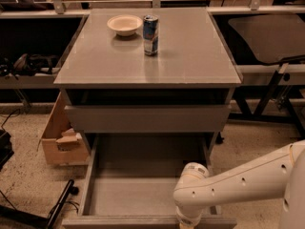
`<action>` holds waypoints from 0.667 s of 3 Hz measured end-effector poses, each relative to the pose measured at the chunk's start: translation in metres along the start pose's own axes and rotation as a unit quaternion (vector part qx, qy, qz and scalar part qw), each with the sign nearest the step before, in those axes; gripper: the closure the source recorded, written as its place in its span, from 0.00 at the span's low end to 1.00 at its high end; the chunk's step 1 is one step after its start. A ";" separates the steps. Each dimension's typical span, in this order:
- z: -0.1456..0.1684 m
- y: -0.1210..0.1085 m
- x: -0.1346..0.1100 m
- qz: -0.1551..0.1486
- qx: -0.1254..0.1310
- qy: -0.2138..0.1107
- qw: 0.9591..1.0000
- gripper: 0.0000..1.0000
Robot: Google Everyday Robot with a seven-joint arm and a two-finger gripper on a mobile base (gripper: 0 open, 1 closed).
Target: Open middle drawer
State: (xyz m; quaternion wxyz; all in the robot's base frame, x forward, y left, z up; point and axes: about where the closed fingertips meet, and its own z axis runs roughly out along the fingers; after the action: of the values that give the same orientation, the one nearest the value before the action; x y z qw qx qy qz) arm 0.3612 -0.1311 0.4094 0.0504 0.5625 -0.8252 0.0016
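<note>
Gripper [187, 222] at the near edge of the view, hanging down from the white arm [238, 180] that reaches in from the right; it meets the front panel of the middle drawer [128, 194], and it is slightly apart. The middle drawer is pulled well out towards the near side, showing its grey box interior. Above it sits a closed grey drawer front [147, 118]. On the grey surface [190, 56] on top, at the back left of centre, a white bowl [125, 25] stands just beside an upright can [150, 28]. A cardboard box [62, 137] sits on the floor to the left.
</note>
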 end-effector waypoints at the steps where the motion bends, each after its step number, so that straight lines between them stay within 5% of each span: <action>1: 0.000 0.000 0.000 0.000 0.000 0.000 1.000 0.63; 2: 0.000 0.000 0.000 0.000 0.000 0.000 1.000 0.32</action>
State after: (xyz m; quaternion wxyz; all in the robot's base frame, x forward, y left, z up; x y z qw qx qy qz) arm 0.3612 -0.1311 0.4094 0.0505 0.5625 -0.8252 0.0015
